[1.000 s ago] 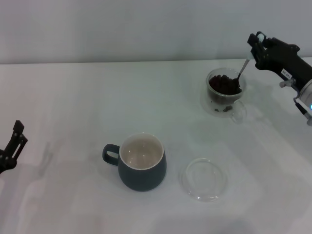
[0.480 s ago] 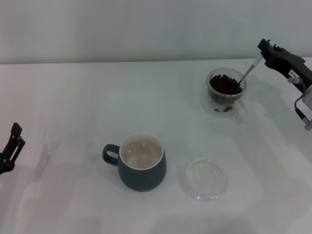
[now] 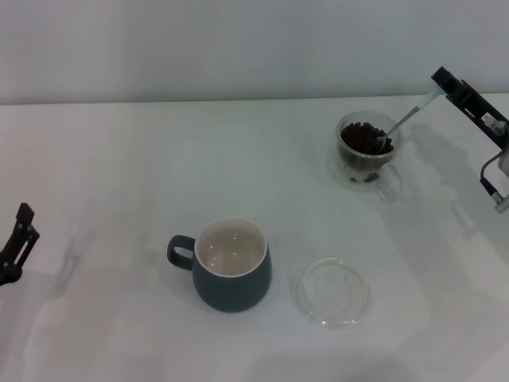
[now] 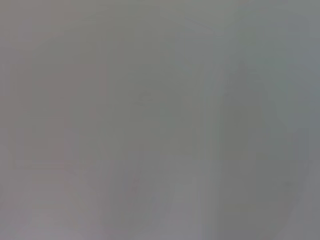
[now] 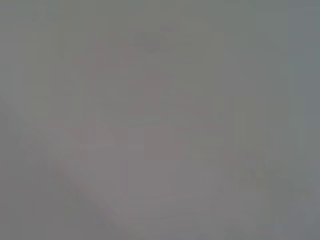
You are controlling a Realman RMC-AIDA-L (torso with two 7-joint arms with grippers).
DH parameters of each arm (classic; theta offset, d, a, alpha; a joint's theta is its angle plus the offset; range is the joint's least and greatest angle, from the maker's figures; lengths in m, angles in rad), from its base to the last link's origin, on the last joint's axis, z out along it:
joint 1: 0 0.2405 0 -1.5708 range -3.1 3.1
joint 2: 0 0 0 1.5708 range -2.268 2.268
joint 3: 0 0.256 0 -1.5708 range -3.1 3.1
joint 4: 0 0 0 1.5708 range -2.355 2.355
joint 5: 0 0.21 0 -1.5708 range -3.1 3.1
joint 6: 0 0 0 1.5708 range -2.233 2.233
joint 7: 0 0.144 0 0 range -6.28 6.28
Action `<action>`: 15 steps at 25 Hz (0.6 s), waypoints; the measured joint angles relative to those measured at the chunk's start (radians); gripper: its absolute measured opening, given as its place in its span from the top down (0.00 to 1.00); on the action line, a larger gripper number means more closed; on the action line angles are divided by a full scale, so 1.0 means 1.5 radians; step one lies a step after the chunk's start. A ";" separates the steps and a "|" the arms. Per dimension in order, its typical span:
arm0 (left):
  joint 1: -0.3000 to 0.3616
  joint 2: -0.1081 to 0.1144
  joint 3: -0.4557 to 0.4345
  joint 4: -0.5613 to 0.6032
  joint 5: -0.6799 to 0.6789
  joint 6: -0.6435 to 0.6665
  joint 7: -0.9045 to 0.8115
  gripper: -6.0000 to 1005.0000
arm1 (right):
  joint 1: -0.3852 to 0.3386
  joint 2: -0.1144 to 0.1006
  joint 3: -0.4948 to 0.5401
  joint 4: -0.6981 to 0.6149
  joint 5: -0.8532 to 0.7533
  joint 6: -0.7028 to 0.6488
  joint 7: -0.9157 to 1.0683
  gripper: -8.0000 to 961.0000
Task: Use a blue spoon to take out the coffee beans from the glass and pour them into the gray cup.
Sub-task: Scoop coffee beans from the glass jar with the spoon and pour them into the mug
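Observation:
The clear glass with a side handle stands at the back right, holding a heap of dark coffee beans. The blue spoon leans in it, bowl among the beans, pale handle up to the right. My right gripper is shut on the spoon's handle end, beyond the glass's right side. The gray cup stands in front at the middle, cream inside empty, loop handle to the left. My left gripper is parked at the left edge. Both wrist views show nothing but grey.
A flat clear round glass dish lies just right of the gray cup. The white table runs back to a pale wall.
My right gripper has drawn back to the right and the spoon has tilted lower, its bowl staying in the beans. My left gripper has barely moved at the edge.

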 joint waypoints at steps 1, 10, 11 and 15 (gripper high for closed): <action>0.000 0.000 0.001 0.000 0.000 0.000 0.000 0.14 | 0.000 0.000 0.000 0.001 0.001 0.000 0.008 0.84; 0.000 -0.001 0.002 0.000 0.000 0.000 0.000 0.14 | -0.005 0.000 0.004 0.004 0.032 0.002 0.073 0.84; 0.000 -0.001 0.002 0.000 0.000 0.000 0.000 0.14 | -0.006 0.000 0.003 0.006 0.039 0.003 0.076 0.84; -0.001 -0.001 0.002 -0.001 -0.001 0.000 0.000 0.14 | -0.002 0.000 0.003 0.026 0.067 0.003 0.098 0.84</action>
